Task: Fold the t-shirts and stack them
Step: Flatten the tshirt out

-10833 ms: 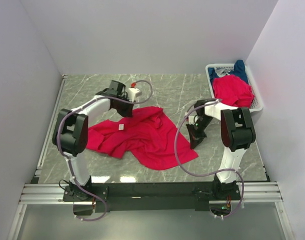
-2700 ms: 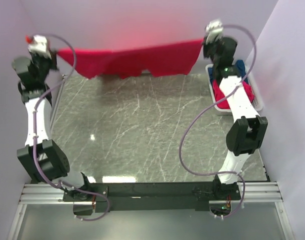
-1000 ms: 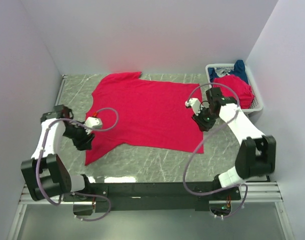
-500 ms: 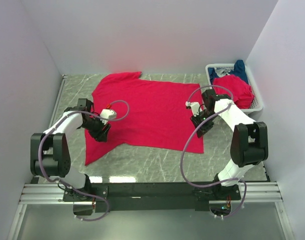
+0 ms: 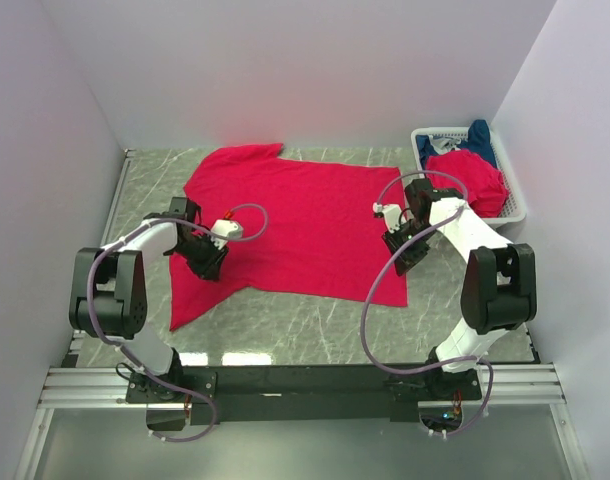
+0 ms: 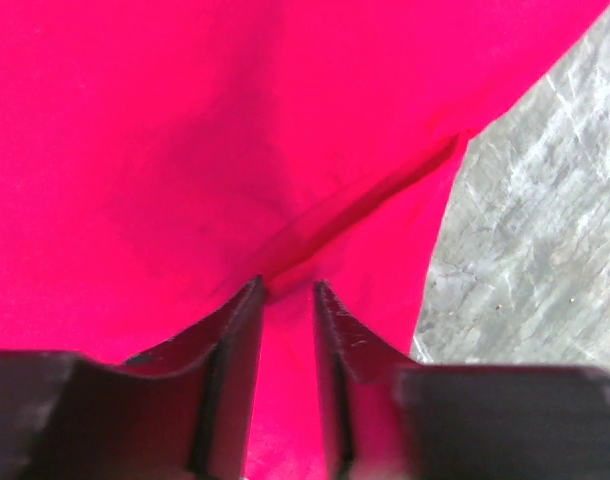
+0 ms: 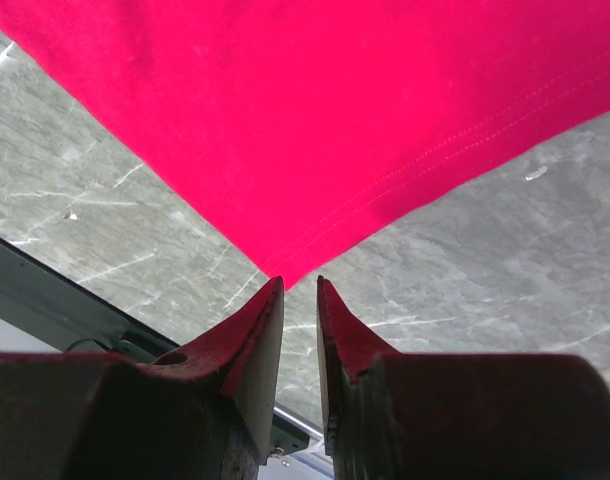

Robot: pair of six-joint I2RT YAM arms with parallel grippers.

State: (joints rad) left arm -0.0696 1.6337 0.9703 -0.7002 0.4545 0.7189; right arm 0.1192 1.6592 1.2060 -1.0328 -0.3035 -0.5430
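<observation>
The spread red t-shirt point(image 5: 295, 225) lies flat and open on the grey marble table point(image 5: 315, 320), its neck end toward the left arm and its hem toward the right, and it covers most of the far middle of the surface. At its near left corner, where the sleeve meets the body, the left gripper point(image 5: 207, 262) is down on the cloth. In the left wrist view its jaws stand close together and are closing on a raised crease of the red fabric point(image 6: 185, 150) right at the tips point(image 6: 287, 290). On the hem side the right gripper point(image 5: 405, 255) sits at the shirt's right edge. In the right wrist view its jaws point(image 7: 298, 285) are drawn nearly together with bare marble showing in the slit, and the shirt's corner point(image 7: 335, 100) ends just at the tips; I cannot tell whether any cloth is caught. A purple cable point(image 5: 247, 212) loops from the left wrist over the fabric. The right arm's forearm stands between the shirt and the white mesh basket point(image 5: 520, 205) at the far right corner. This basket holds a second red t-shirt point(image 5: 470, 180), with a dark blue t-shirt point(image 5: 477, 135) behind it against the rim.
</observation>
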